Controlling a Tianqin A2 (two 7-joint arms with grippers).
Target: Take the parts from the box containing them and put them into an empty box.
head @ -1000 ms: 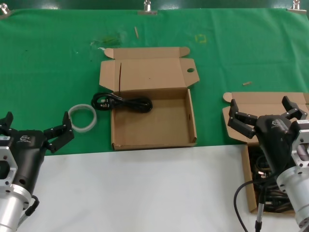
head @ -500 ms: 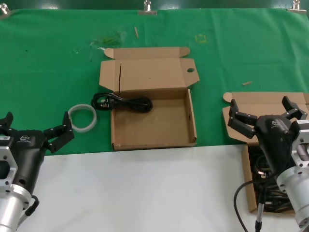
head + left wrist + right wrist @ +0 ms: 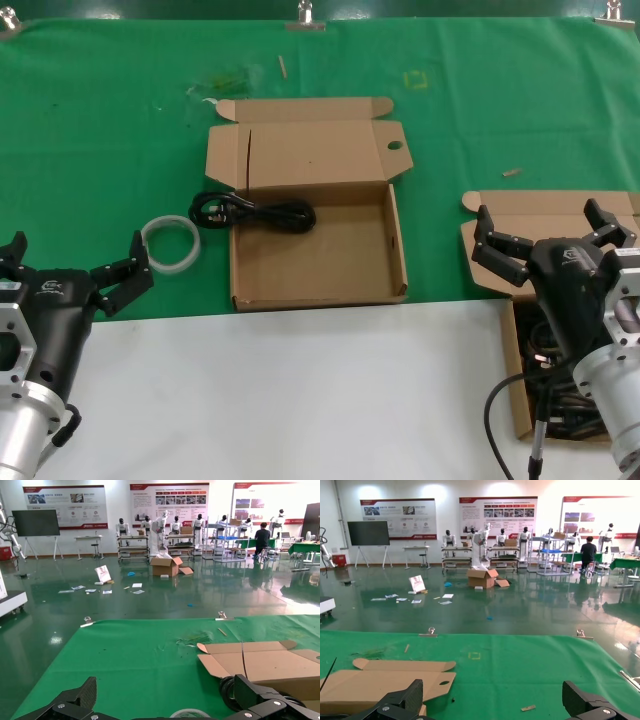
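Both pincers spread, empty: left pincer (image 3: 72, 265) nr white ring (image 3: 170, 243); right pincer (image 3: 553, 234) over parts box (image 3: 520, 215).

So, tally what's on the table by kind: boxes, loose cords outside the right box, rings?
Cardboard boxes: 2, the middle box and the right box
Loose power cords: 1, the black cord lying across the middle box's left wall
White rings: 1, the ring
Total: 4
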